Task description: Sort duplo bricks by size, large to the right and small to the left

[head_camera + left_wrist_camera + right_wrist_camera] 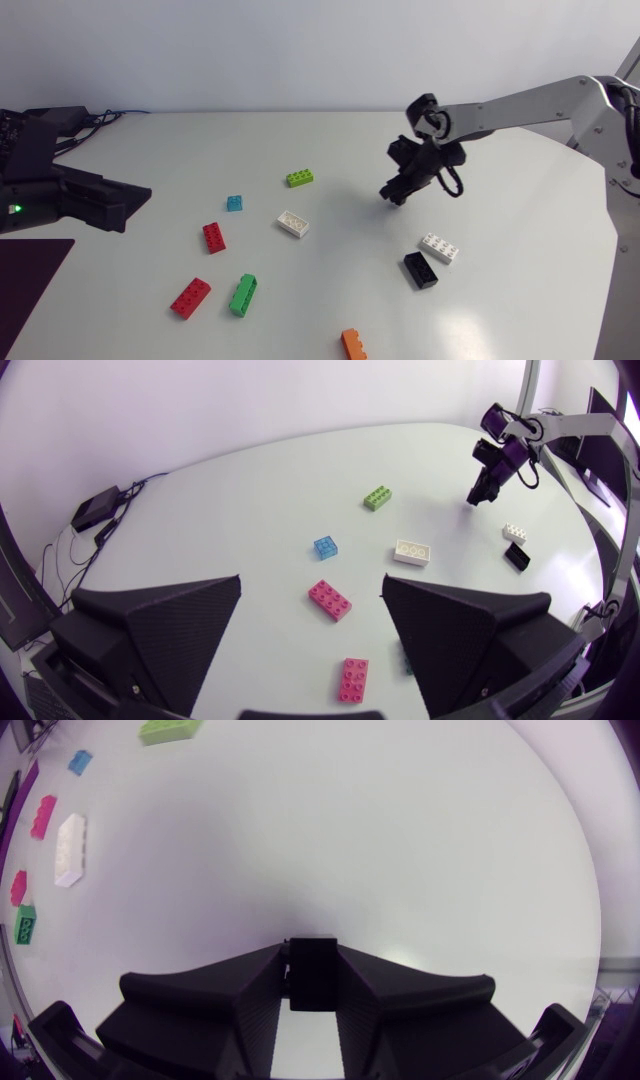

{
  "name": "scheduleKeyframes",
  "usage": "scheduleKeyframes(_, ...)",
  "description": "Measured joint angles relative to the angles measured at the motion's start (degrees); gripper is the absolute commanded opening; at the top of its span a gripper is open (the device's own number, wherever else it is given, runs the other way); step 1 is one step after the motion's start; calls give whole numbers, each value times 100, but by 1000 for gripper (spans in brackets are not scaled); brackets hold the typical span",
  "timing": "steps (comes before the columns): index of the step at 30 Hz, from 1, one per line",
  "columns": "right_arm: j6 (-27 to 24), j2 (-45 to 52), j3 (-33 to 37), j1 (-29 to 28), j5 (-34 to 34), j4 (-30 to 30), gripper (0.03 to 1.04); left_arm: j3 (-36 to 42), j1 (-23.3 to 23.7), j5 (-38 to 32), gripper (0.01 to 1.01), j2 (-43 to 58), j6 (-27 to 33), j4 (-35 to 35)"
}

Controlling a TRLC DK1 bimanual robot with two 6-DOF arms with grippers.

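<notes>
The right gripper (398,190) hangs over the table (520,200) right of centre. From above, its black fingers blend together and whatever they carry cannot be made out. Its own wrist view shows it closed narrowly on a small black block (313,982), pinched from both sides, though no studs can be made out on it. The left gripper (310,584) sits at the table's left edge with its fingers spread wide. Nearer than the right gripper and slightly to its right lie a white brick (438,247) and, just beside it, a long black brick (421,270). Left of centre are scattered a lime brick (299,178), a small blue brick (235,203), a second white brick (293,223), a red brick (214,237), a second red brick (190,297) and a green brick (243,294). In the left wrist view the green brick is largely hidden behind a finger. An orange brick (353,345) at the near edge is cut off by the head view.
</notes>
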Motion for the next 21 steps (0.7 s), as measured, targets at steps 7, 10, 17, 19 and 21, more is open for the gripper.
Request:
scheduleKeyframes(7,125,-63,2,1611,-76,-94,51,-4,101,0,984,-120,0,-4)
scheduleKeyframes(10,227,-63,92,2135,-136,-247,51,-4,114,0,984,-129,2,-7)
scheduleKeyframes(17,452,-42,811,3027,-157,-511,193,-7,114,0,984,-162,0,-22)
scheduleKeyframes(19,573,11,1082,3230,-162,-601,602,-7,114,0,984,-203,2,-22)
scheduleKeyframes(21,682,92,1318,3379,-175,-719,1002,-7,114,0,984,-240,2,-22)
